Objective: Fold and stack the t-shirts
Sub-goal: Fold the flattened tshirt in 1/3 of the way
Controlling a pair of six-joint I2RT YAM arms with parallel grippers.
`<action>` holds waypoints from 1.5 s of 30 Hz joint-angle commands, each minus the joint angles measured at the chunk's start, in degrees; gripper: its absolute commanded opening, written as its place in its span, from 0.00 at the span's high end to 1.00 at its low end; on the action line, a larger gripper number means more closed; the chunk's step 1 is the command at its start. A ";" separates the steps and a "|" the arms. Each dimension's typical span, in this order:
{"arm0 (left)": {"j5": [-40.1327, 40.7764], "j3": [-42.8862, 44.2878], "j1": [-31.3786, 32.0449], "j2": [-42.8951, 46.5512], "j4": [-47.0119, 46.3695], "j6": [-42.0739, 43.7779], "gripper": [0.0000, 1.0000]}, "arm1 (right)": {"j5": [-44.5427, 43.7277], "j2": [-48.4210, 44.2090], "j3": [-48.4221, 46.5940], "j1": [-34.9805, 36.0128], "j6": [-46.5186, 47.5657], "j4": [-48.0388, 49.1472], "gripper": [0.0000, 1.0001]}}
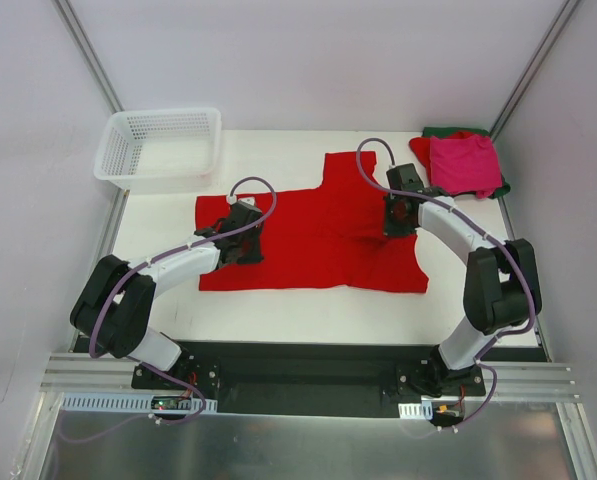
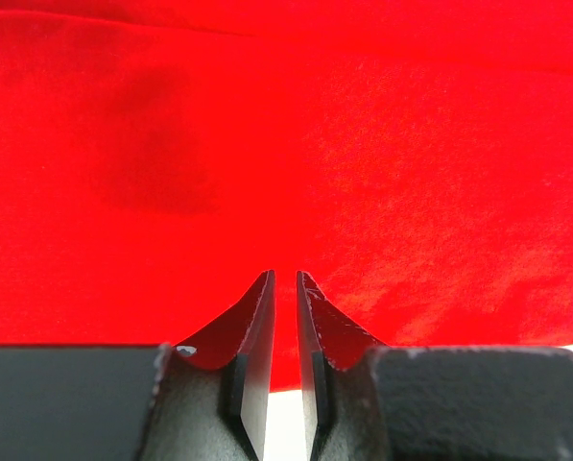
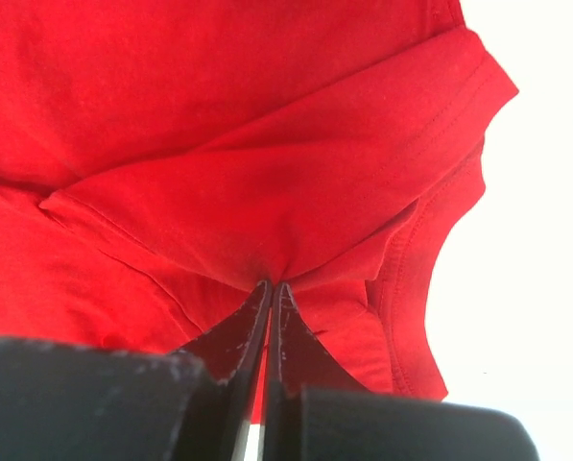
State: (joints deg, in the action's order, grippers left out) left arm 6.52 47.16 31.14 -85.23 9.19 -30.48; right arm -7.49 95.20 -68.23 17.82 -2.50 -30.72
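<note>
Four t-shirts in view, one being worked on and three stacked.

Tabletop (image 1: 308, 310): white, walled in left, right and far. A bare strip runs along the near side between the cloth and the arm bases. There is a narrower bare band on the left.

Bright red t-shirt (image 1: 318, 235): spread flat across the middle of the tabletop, its long near hem roughly parallel to the near edge. One sleeve (image 3: 440, 106) shows its stitched hem in the right wrist view, with bare white beside it.

Basket (image 1: 113, 160): white plastic mesh, far left corner, almost touching the cloth.

Stack, far right corner, close against the right edge: magenta-pink t-shirt (image 1: 465, 163) on top, a red t-shirt (image 1: 419, 148) edge showing at its left, and a dark green t-shirt (image 1: 448, 131) underneath at the far side.

Right gripper (image 3: 270, 285): clenched on the bright red t-shirt near its right side. Folds of cloth converge into the fingertips.

Left gripper (image 2: 286, 279): over the shirt's left part, near its hem. The jaws are nearly together with a thin slit between them. Cannot tell whether cloth is caught at the tips.
</note>
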 commanded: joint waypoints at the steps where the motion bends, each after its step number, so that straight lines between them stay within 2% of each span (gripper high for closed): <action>1: 1.38 0.92 0.24 -0.11 -0.75 1.04 0.86 | 0.19 -0.01 -1.82 -0.25 0.31 -0.83 0.99; 10: 1.30 0.83 0.24 -0.20 -0.84 0.95 0.86 | 0.81 1.22 0.11 -0.25 -0.05 0.31 0.92; 36: 1.04 1.54 0.24 -0.37 -0.75 1.21 0.85 | 0.81 1.75 0.11 -0.16 0.48 0.31 0.86; 39: 1.21 1.54 0.24 -0.37 -0.84 1.12 0.86 | 0.81 1.83 0.20 -0.25 0.57 0.31 0.80; 42: 1.21 1.45 0.24 -0.29 -0.75 1.12 0.86 | 0.72 1.83 0.02 -0.16 0.66 0.22 0.80; 45: 1.39 1.18 0.24 -0.20 -0.75 0.95 0.86 | 0.98 2.01 0.02 -0.25 0.74 0.40 0.85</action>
State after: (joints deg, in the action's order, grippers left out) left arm 6.52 47.16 31.14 -85.23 9.19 -30.44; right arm -7.01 97.14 -67.81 17.82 -2.28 -30.63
